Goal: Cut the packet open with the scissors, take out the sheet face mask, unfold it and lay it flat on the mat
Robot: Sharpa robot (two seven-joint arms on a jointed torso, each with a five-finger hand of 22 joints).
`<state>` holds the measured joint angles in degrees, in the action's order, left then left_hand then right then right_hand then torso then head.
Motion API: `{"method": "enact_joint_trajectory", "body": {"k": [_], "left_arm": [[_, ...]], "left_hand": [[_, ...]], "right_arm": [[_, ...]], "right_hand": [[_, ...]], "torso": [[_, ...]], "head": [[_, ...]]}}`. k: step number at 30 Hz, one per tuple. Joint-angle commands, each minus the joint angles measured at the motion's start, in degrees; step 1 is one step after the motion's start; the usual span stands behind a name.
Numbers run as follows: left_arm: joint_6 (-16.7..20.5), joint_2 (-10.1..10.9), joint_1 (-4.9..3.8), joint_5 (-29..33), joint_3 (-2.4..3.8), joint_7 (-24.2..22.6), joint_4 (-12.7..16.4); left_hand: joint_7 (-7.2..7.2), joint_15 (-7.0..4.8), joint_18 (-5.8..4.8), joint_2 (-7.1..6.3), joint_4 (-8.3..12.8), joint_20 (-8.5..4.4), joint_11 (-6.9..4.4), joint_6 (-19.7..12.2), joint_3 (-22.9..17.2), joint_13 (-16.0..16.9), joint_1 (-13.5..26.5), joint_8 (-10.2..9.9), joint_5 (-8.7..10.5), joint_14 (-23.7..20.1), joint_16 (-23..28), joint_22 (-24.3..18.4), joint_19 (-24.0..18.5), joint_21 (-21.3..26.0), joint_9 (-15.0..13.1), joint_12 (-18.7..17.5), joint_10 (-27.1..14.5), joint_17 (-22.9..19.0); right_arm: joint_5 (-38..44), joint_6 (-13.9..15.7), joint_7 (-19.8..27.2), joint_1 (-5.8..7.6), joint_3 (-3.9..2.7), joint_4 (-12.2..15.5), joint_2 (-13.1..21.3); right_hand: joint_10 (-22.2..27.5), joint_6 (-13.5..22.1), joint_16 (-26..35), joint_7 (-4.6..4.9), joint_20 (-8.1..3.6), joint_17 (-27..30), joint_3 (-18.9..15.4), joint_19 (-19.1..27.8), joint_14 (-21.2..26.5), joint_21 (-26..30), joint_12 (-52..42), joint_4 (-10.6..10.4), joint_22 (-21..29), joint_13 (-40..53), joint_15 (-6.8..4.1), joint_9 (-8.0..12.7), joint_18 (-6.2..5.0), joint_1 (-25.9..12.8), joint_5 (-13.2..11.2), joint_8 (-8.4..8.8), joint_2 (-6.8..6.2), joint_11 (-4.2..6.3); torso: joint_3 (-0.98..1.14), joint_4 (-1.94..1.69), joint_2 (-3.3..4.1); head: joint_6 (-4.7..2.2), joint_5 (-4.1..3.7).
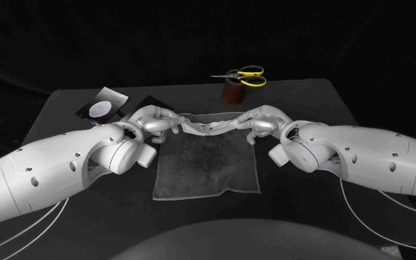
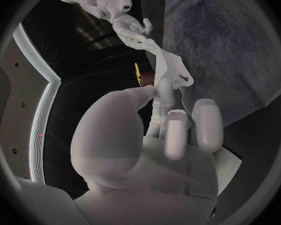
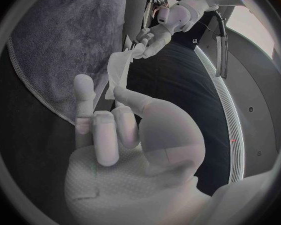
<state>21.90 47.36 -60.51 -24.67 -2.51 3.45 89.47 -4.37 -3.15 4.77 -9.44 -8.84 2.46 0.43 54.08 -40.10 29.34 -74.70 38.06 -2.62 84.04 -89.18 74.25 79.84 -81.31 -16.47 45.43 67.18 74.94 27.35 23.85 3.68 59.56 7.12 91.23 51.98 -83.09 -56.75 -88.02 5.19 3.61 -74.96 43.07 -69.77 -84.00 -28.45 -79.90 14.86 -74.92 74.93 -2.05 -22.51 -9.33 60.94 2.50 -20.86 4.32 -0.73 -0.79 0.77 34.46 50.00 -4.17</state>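
The black surface (image 1: 312, 100) carried a grey mat (image 1: 208, 170) at its middle. Above the mat's far edge the left hand (image 1: 154, 121) and the right hand (image 1: 262, 121) were held facing each other. The fingers of each were pinched on one end of the sheet face mask (image 1: 208, 127), which was strung between them as a crumpled strip, not yet unfolded. The packet (image 1: 104, 109) lay at the surface's far left, and the scissors (image 1: 246, 76) lay across the top of a brown holder (image 1: 234, 94) beyond the mat. Unfolding was judged to be the step in hand. It would be done best with small, even pulls and low tension, so that the thin sheet was not torn, before it was lowered over the mat's middle.
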Motion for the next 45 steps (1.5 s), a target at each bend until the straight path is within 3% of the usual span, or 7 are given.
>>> {"method": "enact_joint_trajectory", "body": {"k": [1,12,24,28,34,39,45], "left_arm": [[-2.6,-0.3,-0.01,7.3,0.06,-8.8,0.2],[-2.5,-0.4,-0.03,10.7,0.19,-13.5,1.0],[-2.0,-1.0,-0.29,11.2,0.38,-12.4,1.3],[-1.6,-1.5,-0.33,11.5,0.39,-12.2,1.2],[-0.3,-2.1,-0.42,12.0,0.4,-11.7,1.0],[0.4,-2.4,-0.45,12.3,0.41,-11.5,0.9],[0.9,-2.5,-0.48,12.9,0.41,-11.4,0.9]], "left_hand": [[0.36,-0.44,-1.01,-0.13,3.5,-0.16,-0.7,0.0,-3.8,0.1,0.6,0.2,-0.22,5.2,0.1,0.3,0.4,-0.4,-4.7,0.1,0.8,12.5],[0.31,-0.42,-1.03,-0.11,3.6,-0.17,-0.67,-0.1,-4.0,0.1,0.6,0.2,-0.22,5.1,0.1,0.4,0.5,-0.4,-4.8,0.1,0.7,12.5],[0.3,-0.41,-1.03,-0.09,3.7,-0.18,-0.66,-0.2,-4.1,0.1,0.6,0.2,-0.22,5.1,0.1,0.4,0.5,-0.4,-4.8,0.0,0.6,12.5],[0.3,-0.41,-1.03,-0.09,3.7,-0.18,-0.66,-0.2,-4.1,0.1,0.6,0.2,-0.22,5.1,0.1,0.4,0.5,-0.4,-4.8,0.0,0.6,12.5],[0.28,-0.4,-1.03,-0.08,3.7,-0.18,-0.64,-0.2,-4.1,0.1,0.6,0.2,-0.22,5.1,0.1,0.3,0.5,-0.4,-4.9,0.0,0.6,12.4],[0.27,-0.4,-1.02,-0.09,3.7,-0.18,-0.63,-0.2,-4.1,0.1,0.7,0.2,-0.22,5.1,0.1,0.3,0.4,-0.4,-4.9,0.0,0.6,12.5],[0.27,-0.4,-1.02,-0.09,3.7,-0.18,-0.63,-0.2,-4.1,0.1,0.7,0.2,-0.22,5.1,0.1,0.3,0.4,-0.4,-4.9,0.0,0.6,12.5]], "right_arm": [[4.1,-0.9,-3.5,-0.01,0.02,-0.1,-0.3],[6.9,0.6,-10.3,0.0,0.11,-0.7,-0.5],[6.0,0.9,-10.5,0.0,0.19,-0.7,-1.1],[6.0,0.0,-10.7,0.0,0.22,-0.6,-1.4],[8.4,-2.0,-11.4,0.0,0.25,-0.4,-1.5],[11.3,-2.7,-11.4,0.01,0.26,-0.5,-1.1],[13.1,-2.5,-9.8,0.16,0.26,-1.3,-0.3]], "right_hand": [[-0.1,-0.2,0.0,0.03,-0.05,-6.0,0.4,-0.1,-2.5,0.3,0.4,-0.1,-1.7,3.4,-0.57,-7.4,-0.75,0.0,0.3,-4.57,-0.19,-0.04],[0.4,-0.1,0.3,0.02,-0.13,-4.8,1.0,0.4,-2.0,1.6,1.3,-0.1,-1.3,2.5,-0.62,-7.5,-0.96,-0.1,0.3,-4.62,-0.49,-0.01],[2.4,1.3,1.8,0.44,-0.06,-0.7,1.7,1.3,-0.4,2.8,4.9,-1.0,-0.8,-1.1,-0.44,-7.7,-1.01,-0.9,0.3,-3.98,-1.24,-0.31],[5.6,4.4,3.9,1.39,0.52,4.8,-1.3,2.4,2.0,4.0,10.2,-1.5,0.0,-6.3,0.3,-7.6,-0.84,-2.1,0.2,-2.4,-3.73,-1.15],[15.7,10.7,10.6,4.38,2.82,18.6,-9.3,5.3,9.3,8.5,24.0,-2.6,3.8,-19.7,2.77,-4.9,-0.73,-3.1,0.4,3.39,-8.85,-3.89],[24.2,13.1,24.2,5.25,4.39,39.3,-12.9,8.8,22.6,14.6,38.1,-3.2,9.3,-33.1,3.95,-3.5,-0.93,-1.7,0.6,5.02,-9.83,-4.91],[24.5,12.3,34.5,5.74,5.6,45.8,-15.3,9.2,24.4,22.2,47.9,-3.8,19.4,-45.8,4.83,-2.2,-1.11,0.0,0.5,3.33,-9.71,-5.56]], "torso": [[-0.02,-0.04,-0.01],[-0.02,-0.04,-0.03],[0.04,-0.02,-0.02],[0.03,-0.01,0.0],[0.02,-0.04,0.0],[0.05,-0.07,0.0],[0.02,-0.02,-0.03]], "head": [[0.0,-0.14],[0.0,-0.24],[0.0,-0.14],[0.0,-0.06],[0.0,0.1],[0.0,0.31],[0.0,0.54]]}}
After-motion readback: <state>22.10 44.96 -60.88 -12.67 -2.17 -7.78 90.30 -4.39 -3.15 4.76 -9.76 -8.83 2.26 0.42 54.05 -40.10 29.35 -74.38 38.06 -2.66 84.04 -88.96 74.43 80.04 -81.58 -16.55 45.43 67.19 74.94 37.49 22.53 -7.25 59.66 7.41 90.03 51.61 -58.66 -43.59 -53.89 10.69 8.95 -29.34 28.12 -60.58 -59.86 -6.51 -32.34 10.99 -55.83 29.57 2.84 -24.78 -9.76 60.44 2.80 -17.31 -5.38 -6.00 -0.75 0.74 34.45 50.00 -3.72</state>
